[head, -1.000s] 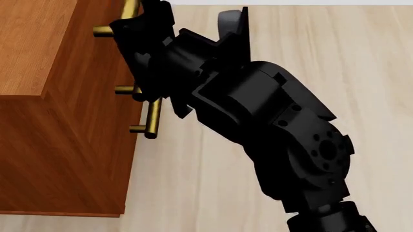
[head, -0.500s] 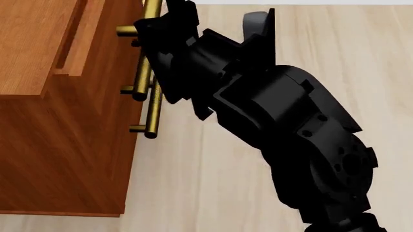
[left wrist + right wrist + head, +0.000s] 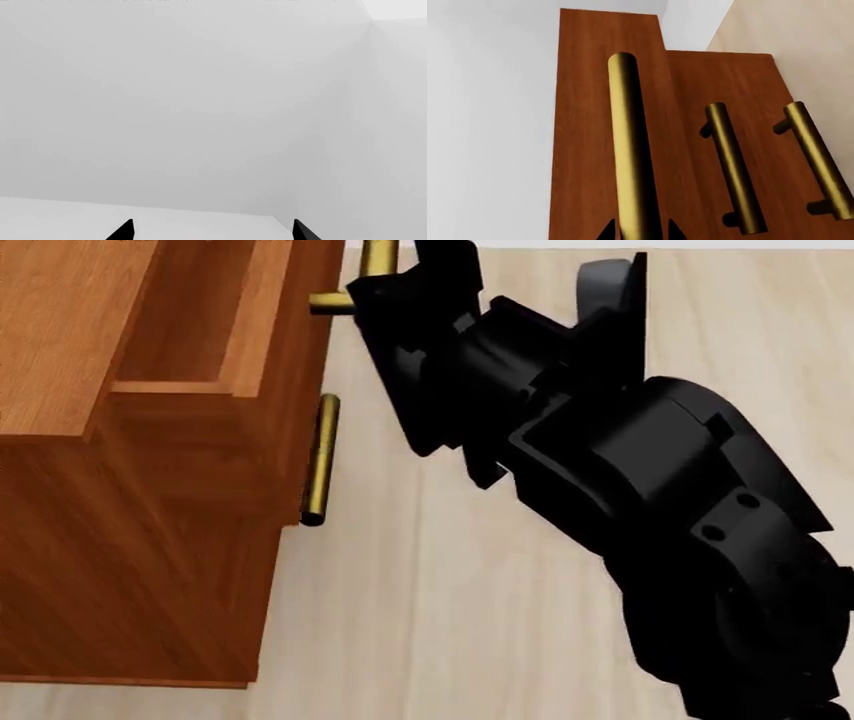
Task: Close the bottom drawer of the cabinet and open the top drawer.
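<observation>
The cabinet (image 3: pixel 134 570) stands at the left of the head view. Its top drawer (image 3: pixel 254 330) is pulled partway out, and its hollow inside shows. My right gripper (image 3: pixel 387 290) is shut on that drawer's brass handle (image 3: pixel 630 150), with a fingertip close on each side of the bar (image 3: pixel 639 232). In the right wrist view the middle handle (image 3: pixel 730 170) and the bottom drawer's handle (image 3: pixel 817 160) lie on one flush front, so the bottom drawer looks shut. My left gripper (image 3: pixel 212 231) is open and faces only white wall.
One lower brass handle (image 3: pixel 318 460) sticks out from the cabinet front below the open drawer. Pale wooden floor (image 3: pixel 441 620) spreads to the right of the cabinet. My right arm (image 3: pixel 667 500) crosses the view from the lower right.
The top drawer has slid out of the cabinet, toward the right of the head view. My right gripper moved with it, holding the handle. The lower handles stayed put.
</observation>
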`<state>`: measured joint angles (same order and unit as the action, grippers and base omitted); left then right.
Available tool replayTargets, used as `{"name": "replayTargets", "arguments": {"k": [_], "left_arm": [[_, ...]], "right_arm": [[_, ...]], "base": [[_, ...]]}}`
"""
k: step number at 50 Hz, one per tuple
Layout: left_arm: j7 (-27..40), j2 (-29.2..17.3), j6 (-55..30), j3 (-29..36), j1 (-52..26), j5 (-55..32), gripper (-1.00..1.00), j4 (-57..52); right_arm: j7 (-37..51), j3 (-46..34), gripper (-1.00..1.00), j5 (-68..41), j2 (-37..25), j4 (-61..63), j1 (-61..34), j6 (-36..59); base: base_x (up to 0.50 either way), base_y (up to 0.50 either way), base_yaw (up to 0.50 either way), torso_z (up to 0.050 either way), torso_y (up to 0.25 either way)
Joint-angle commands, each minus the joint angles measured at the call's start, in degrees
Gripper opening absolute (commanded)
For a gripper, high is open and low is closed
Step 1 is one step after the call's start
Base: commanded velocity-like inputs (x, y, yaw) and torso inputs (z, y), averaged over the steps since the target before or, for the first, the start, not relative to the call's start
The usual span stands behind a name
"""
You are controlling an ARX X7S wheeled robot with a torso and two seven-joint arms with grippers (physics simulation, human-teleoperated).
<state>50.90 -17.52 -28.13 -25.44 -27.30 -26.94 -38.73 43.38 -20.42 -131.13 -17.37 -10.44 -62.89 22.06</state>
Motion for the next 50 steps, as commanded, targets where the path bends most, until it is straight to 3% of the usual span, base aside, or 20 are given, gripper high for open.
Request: {"name": "replayTargets", "arguments": {"k": [1, 35, 36, 50], "left_arm": [[0.3, -0.2, 0.0, 0.2, 0.0, 0.0, 1.0, -0.1], [0.8, -0.6, 0.3, 0.6, 0.2, 0.1, 1.0, 0.1], [0.8, -0.6, 0.3, 0.6, 0.2, 0.1, 1.0, 0.1], [1.2, -0.7, 0.1, 0.6, 0.2, -0.1, 1.0, 0.1]], "right_arm": [[-3.3, 3.5, -1.0, 0.5, -2.1, 2.1, -2.1, -0.6], [-3.1, 4.5, -1.0, 1.2, -4.3, 3.9, -1.5, -1.5], [-3.7, 4.5, 1.0, 0.8, -4.2, 3.9, -1.6, -1.0], [-1.5, 4.4, 1.0, 1.8, -4.7, 4.3, -1.0, -3.0]], "base": [[0.0, 0.0, 0.0, 0.0, 0.0], [0.0, 0.0, 0.0, 0.002, 0.005], [0.01, 0.0, 0.0, 0.01, 0.01], [0.0, 0.0, 0.0, 0.0, 0.001]]}}
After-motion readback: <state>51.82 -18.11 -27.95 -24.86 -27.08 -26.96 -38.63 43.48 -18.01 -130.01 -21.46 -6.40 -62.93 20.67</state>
